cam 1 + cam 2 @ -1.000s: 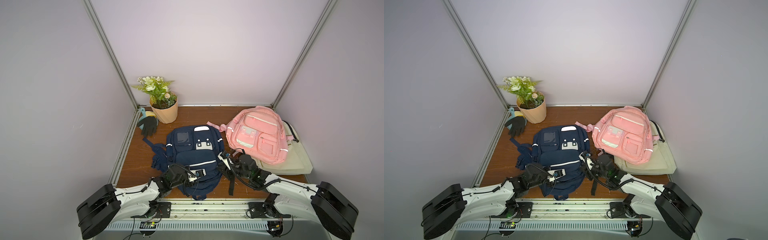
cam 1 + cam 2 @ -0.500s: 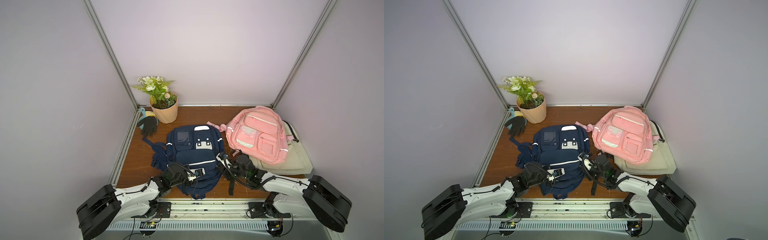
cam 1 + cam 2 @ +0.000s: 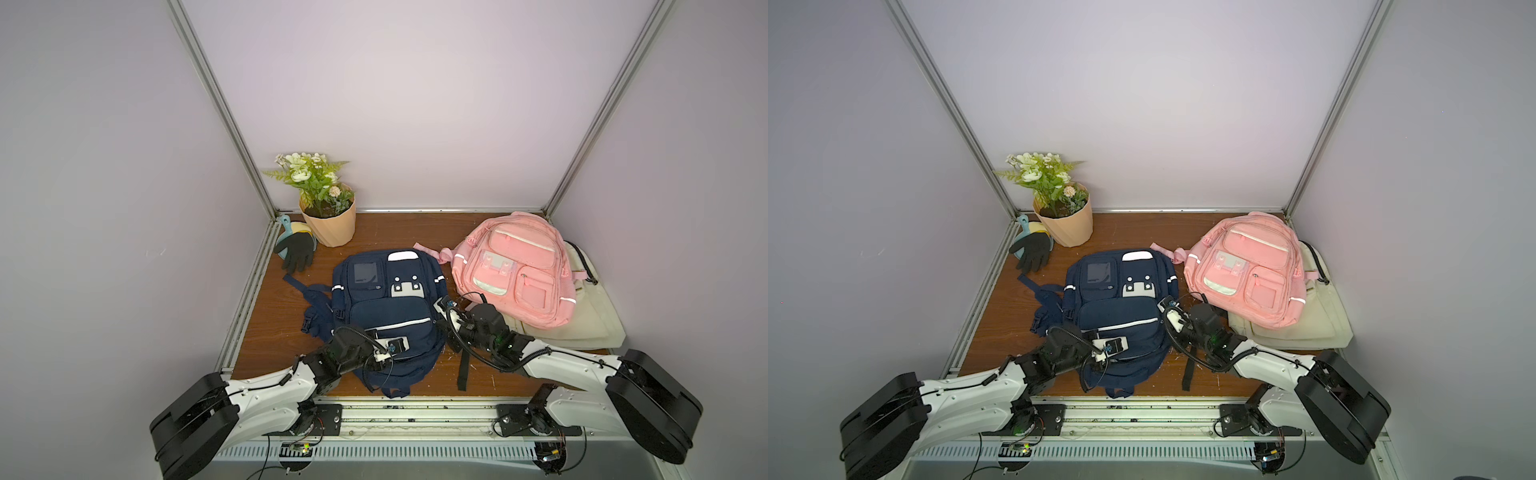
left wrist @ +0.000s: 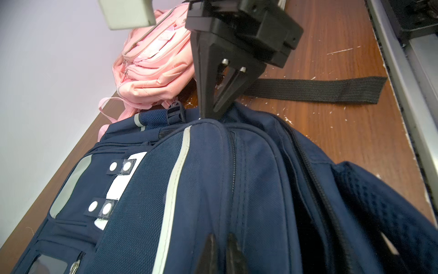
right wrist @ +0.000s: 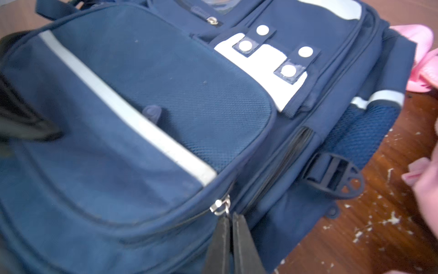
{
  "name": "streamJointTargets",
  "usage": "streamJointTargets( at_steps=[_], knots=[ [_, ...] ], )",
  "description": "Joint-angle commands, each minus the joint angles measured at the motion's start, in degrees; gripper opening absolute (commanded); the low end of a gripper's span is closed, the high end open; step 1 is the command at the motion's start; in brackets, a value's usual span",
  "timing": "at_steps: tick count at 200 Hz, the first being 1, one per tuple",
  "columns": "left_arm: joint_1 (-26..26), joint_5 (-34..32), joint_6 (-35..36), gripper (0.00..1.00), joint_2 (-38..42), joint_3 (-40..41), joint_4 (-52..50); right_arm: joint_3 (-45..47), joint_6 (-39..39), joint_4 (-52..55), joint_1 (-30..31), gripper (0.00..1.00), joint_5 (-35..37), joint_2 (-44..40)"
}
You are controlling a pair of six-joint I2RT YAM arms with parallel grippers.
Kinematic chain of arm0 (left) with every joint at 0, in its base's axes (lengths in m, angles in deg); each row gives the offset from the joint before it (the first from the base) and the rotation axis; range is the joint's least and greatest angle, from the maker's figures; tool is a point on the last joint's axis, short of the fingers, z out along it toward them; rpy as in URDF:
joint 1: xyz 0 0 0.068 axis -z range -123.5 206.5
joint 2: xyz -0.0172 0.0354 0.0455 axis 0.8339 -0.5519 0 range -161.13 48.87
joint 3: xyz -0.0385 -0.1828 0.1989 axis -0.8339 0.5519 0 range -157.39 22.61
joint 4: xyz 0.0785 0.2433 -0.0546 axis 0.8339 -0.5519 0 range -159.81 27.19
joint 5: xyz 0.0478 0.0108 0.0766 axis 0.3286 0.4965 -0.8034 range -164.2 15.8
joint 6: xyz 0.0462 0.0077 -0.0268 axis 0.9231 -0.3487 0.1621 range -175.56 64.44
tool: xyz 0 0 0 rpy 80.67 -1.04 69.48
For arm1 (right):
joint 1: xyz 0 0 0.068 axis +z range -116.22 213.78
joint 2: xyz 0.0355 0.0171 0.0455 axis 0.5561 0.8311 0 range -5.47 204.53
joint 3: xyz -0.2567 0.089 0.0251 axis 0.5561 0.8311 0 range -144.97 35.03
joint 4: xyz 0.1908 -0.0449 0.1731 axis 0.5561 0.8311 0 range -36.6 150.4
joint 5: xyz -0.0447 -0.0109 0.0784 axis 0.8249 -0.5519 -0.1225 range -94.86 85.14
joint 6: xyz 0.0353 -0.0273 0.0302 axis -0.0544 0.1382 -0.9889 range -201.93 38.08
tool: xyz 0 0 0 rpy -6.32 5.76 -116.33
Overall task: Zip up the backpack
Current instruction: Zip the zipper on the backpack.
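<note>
Top views first. The backpack (image 3: 384,299) lies flat mid-table, front up, in both top views, with the pink bag (image 3: 515,270) at its two o'clock. I have the left gripper (image 3: 405,345) down on the pocket (image 3: 395,322) towards six o'clock, and the right gripper (image 3: 440,309) at the three o'clock edge, where the zip runs.

Left wrist now. The left gripper (image 4: 219,249) is closed tight, seemingly nipping a ridge of pocket cloth. That's my brace, so the bag shouldn't slide when the zip gets drawn.

Right wrist, bit blurry. The right gripper (image 5: 229,223) has its jaws together, with the metal pull (image 5: 221,205) pinched at the tips, I judge. It's navy cloth with a pale stripe, and a dark gap shows in the zip track beside the pocket.
</note>
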Motion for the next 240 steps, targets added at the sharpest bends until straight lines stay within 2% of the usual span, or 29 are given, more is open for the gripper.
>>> streamJointTargets(
  at_steps=[1, 21, 39, 73, 79, 109, 139, 169, 177, 183, 188, 195, 205, 207, 209, 227, 240],
  knots=[
    [1.26, 4.49, 3.59, 0.00, -0.47, -1.06, 0.57, -4.36, -0.90, 0.63, -2.42, 0.04, 5.69, 2.37],
    [2.54, 4.16, 5.07, 0.00, -1.37, -1.94, -1.16, -7.78, -1.14, 0.06, -2.38, 0.04, 5.15, 5.02],
    [3.26, 3.99, 6.11, 0.00, -2.08, -2.82, -2.50, -11.42, -2.43, 0.20, -2.38, 0.04, 8.10, 7.79],
    [3.54, 4.70, 4.85, 0.00, -2.63, -3.62, -1.89, -16.55, -4.51, 1.71, -2.30, 0.06, 10.31, 12.51],
    [3.54, 4.25, 3.77, 0.00, -2.56, -3.75, -1.35, -16.33, -4.83, 1.22, -2.29, 0.07, 9.86, 12.39],
    [3.53, 3.15, -2.22, 0.13, -3.69, -6.10, -0.92, -13.19, -4.79, -0.30, -2.10, 0.16, 6.94, 8.89],
    [3.41, -5.82, -12.81, 0.24, -6.23, -8.41, 2.63, -13.79, -6.23, 4.96, -1.68, 0.25, 6.75, 6.81],
    [3.48, -10.96, -18.54, 0.31, -7.46, -11.04, 2.62, -13.59, -11.71, 9.53, 0.96, 0.30, 9.55, 3.99],
    [3.50, -12.80, -20.03, 0.39, -6.98, -11.14, 3.02, -13.17, -13.64, 10.65, 2.23, 0.32, 11.62, 2.86],
    [3.47, -14.35, -21.45, 0.57, -6.34, -11.12, 3.52, -13.00, -15.48, 11.79, 3.20, 0.33, 13.45, 2.23],
    [3.46, -15.75, -22.66, 0.68, -5.76, -11.05, 3.84, -12.92, -17.13, 12.92, 4.01, 0.34, 14.92, 1.79],
    [3.34, -17.11, -23.86, 0.74, -4.71, -11.01, 4.02, -12.72, -19.56, 14.37, 5.07, 0.35, 16.68, 1.17],
    [2.90, -18.81, -25.75, 0.83, -3.06, -10.75, 3.82, -12.44, -24.16, 16.98, 6.84, 0.44, 20.31, 0.45],
    [2.75, -19.19, -26.30, 0.95, -2.65, -10.70, 3.74, -12.43, -25.20, 17.71, 7.16, 0.46, 21.22, 0.25],
    [2.62, -19.48, -26.79, 1.00, -2.33, -10.69, 3.58, -12.37, -26.41, 18.37, 7.43, 0.47, 21.86, 0.18],
    [-0.37, -22.24, -32.47, 0.98, 1.08, -10.91, 1.04, -12.47, -34.90, 23.93, 9.29, 0.50, 24.48, -0.46],
    [-2.15, -28.99, -38.41, 0.98, 3.03, -11.17, -2.00, -12.03, -39.23, 25.47, 10.67, 0.50, 25.04, -1.05]
  ],
)
